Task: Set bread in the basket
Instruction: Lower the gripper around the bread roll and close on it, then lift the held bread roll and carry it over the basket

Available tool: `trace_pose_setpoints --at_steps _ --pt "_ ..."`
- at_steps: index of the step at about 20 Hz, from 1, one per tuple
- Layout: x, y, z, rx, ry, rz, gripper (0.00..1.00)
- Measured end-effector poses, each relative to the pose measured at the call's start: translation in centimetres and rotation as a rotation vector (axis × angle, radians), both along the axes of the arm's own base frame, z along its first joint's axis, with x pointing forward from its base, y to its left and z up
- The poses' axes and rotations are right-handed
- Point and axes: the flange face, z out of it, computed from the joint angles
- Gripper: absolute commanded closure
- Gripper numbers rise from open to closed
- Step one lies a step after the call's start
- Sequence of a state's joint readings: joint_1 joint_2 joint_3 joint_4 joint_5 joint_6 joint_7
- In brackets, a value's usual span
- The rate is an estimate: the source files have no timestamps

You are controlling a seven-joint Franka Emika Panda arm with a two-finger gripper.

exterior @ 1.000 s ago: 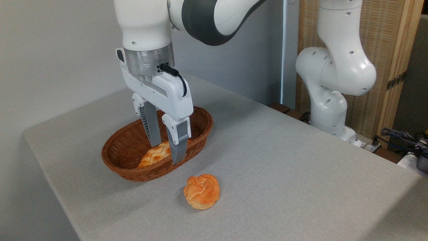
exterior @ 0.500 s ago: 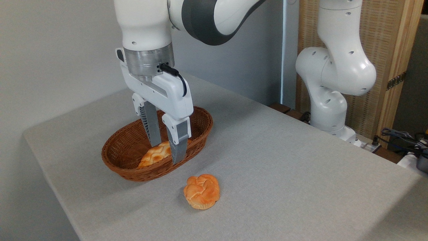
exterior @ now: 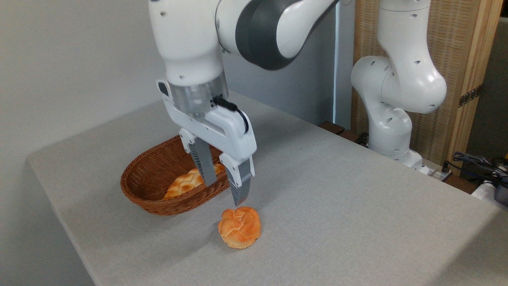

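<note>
- A small round knotted bun, the bread (exterior: 239, 227), is seen lying on the grey cloth-covered table (exterior: 337, 206), near the front of the view. Its crust is glossy and golden-orange, with paler creases between the knots and a pale underside.
- The bread is placed outside the basket (exterior: 139, 186), just in front of and to the right of the basket's near rim, without touching it.
- The basket is oval, woven of reddish-brown wicker, shallow with flared sides. A longer braided loaf (exterior: 186, 182) is seen lying inside it.
- The gripper (exterior: 224, 190) is held pointing downward from a white arm (exterior: 190, 43) that enters from the top of the view. Its jaws are fully open, and nothing is held between them.
- One finger is seen in front of the basket's right end; the other finger's tip is just above the bread's far edge. That tip does not touch the bread.
- The arm's white base column (exterior: 397, 91) is mounted beyond the table's far right edge.
- Open grey table is seen to the right of the bread and in front of it, down to the bottom of the view. The table's left edge is near the basket, with a pale wall (exterior: 63, 59) behind it.
- Cables (exterior: 476, 163) are seen off the table at the far right.
</note>
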State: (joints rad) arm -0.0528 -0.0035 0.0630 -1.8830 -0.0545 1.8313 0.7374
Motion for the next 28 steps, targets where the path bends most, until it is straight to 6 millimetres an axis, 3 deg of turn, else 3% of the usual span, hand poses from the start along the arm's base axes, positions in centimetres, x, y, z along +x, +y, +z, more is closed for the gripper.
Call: trace_pose_setpoints --at_steps 12,22,26,28 --pt "0.9 0.9 -6.1 0.035 0.016 -0.044 0.00" --pt "0.9 1.0 -8.3 0.063 0.053 -0.083 0.00" --pt "1.1 0.7 -9.0 0.063 0.064 -0.089 0.43" --pt "1.1 0.6 -9.0 0.063 0.064 -0.090 0.44"
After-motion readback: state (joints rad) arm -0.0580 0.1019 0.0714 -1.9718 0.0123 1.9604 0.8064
